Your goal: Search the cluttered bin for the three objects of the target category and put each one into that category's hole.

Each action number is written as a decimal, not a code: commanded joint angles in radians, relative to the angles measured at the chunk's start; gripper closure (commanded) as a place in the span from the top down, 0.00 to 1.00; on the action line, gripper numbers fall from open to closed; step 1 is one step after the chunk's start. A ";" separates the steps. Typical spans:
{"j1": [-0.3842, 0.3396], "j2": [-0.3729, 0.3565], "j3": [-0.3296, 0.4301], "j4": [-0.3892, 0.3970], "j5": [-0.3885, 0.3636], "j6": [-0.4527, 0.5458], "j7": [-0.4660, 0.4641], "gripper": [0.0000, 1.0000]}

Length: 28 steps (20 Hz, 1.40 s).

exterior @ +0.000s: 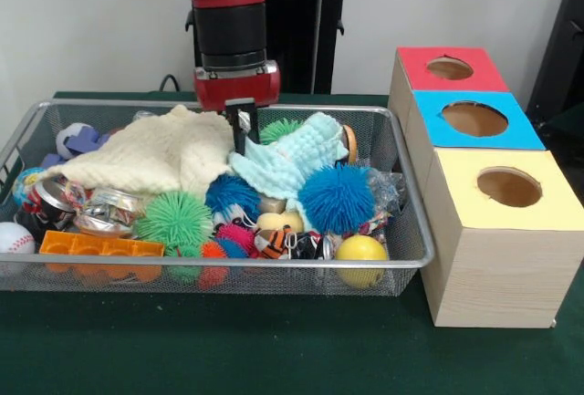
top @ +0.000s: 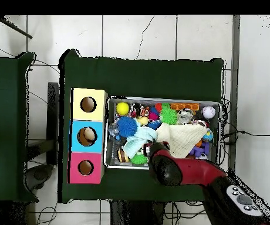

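My gripper (exterior: 242,133) reaches down into the back middle of the wire bin (exterior: 415,251), at the seam between a cream knitted cloth (exterior: 151,153) and a light blue cloth (exterior: 292,160). Its tips sink among the cloth folds. Several spiky balls lie around it: two blue ones (exterior: 336,197) (exterior: 231,192), a green one (exterior: 175,219) and another green one (exterior: 278,128) at the back. In the overhead view the red arm (top: 172,168) covers the gripper; the bin (top: 164,99) lies beside the hole box (top: 74,136).
The wooden box has a red-topped hole (exterior: 449,68), a blue-topped hole (exterior: 474,119) and a yellow-topped hole (exterior: 508,187), right of the bin. A yellow ball (exterior: 361,251), a baseball (exterior: 14,238), an orange block (exterior: 100,247) and crushed cans (exterior: 100,213) lie along the bin's front.
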 commanded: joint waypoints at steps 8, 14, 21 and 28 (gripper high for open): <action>-0.214 -0.071 0.366 -0.150 -0.087 0.360 -0.300 0.00; -0.285 -0.068 0.460 -0.181 -0.090 0.495 -0.394 0.00; -0.352 -0.086 0.559 -0.233 -0.069 0.688 -0.513 0.00; -0.392 -0.102 0.609 -0.283 -0.078 0.820 -0.608 0.00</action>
